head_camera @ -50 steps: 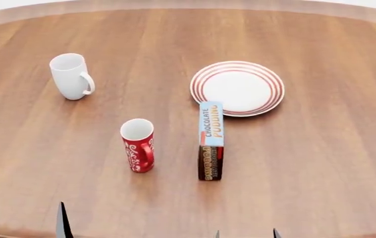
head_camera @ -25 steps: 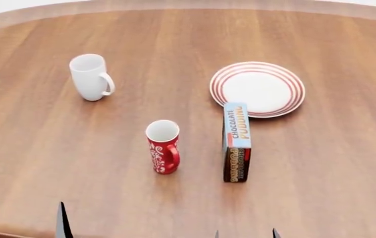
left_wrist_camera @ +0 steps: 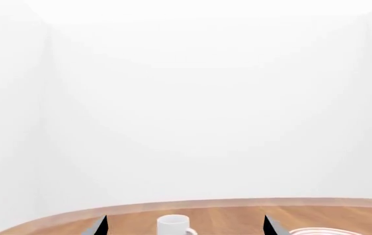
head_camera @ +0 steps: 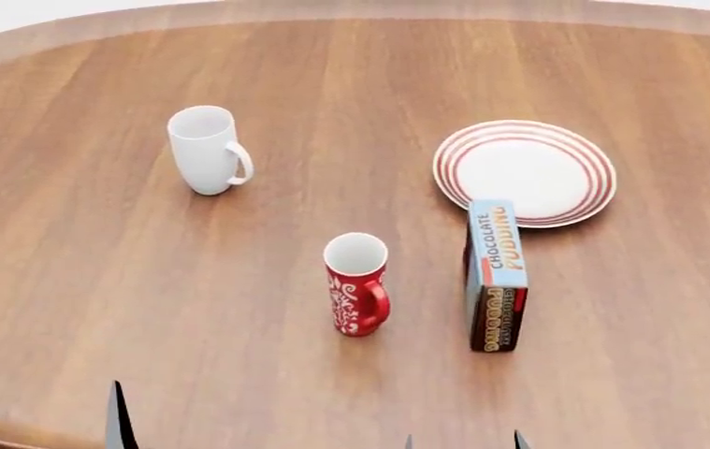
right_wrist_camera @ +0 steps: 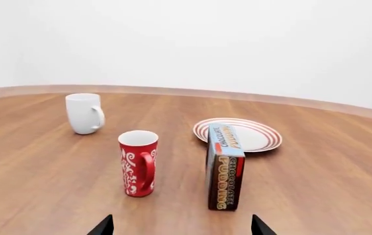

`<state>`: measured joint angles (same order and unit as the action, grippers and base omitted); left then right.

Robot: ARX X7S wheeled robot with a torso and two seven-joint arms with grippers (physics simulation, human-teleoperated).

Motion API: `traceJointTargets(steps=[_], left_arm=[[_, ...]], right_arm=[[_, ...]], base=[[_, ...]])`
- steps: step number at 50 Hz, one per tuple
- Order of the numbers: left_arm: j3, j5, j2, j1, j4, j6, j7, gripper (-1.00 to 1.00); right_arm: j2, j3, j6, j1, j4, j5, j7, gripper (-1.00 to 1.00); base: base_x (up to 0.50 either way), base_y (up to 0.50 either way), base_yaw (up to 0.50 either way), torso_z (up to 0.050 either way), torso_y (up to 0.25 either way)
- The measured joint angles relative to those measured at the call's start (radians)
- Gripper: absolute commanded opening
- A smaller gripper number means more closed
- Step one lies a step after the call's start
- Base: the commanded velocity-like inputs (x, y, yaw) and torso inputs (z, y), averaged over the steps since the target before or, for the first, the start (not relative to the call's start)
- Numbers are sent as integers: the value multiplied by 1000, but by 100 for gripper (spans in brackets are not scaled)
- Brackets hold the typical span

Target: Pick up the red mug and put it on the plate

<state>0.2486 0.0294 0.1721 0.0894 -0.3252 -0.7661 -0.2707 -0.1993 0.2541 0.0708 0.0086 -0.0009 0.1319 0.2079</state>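
Note:
The red mug (head_camera: 357, 285) with its white pattern stands upright near the middle of the wooden table, handle towards the near right; the right wrist view shows this red mug (right_wrist_camera: 138, 164) too. Further back and to the right, the plate (head_camera: 526, 173) with red rings lies empty. It also appears in the right wrist view as the plate (right_wrist_camera: 254, 134). My left gripper (head_camera: 45, 421) is open at the near left edge, well short of the mug. My right gripper (head_camera: 465, 441) is open at the near edge, with the mug ahead to its left. Nothing is between either pair of fingertips.
A plain white mug (head_camera: 209, 150) stands at the back left. A chocolate pudding box (head_camera: 496, 276) stands on edge between the red mug and the plate, its far end at the plate's rim. The table's curved far edge (head_camera: 329, 11) runs behind.
In the head view every object on the table has slid to the right, so the view itself has shifted. The gripper tips keep their places in the picture.

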Motion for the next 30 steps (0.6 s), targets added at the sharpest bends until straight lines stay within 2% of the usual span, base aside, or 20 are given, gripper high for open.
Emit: traceJointTargets(steps=[10, 30], left_arm=[[5, 0, 4, 2, -2, -4, -6, 100], [15, 1, 10, 4, -5, -10, -17, 100]], right_arm=[[-3, 4, 4, 2, 5, 6, 3, 100], [-10, 16, 0, 4, 4, 10, 12, 100]], base=[[34, 168, 0, 0, 0], [12, 20, 0, 0, 0]])
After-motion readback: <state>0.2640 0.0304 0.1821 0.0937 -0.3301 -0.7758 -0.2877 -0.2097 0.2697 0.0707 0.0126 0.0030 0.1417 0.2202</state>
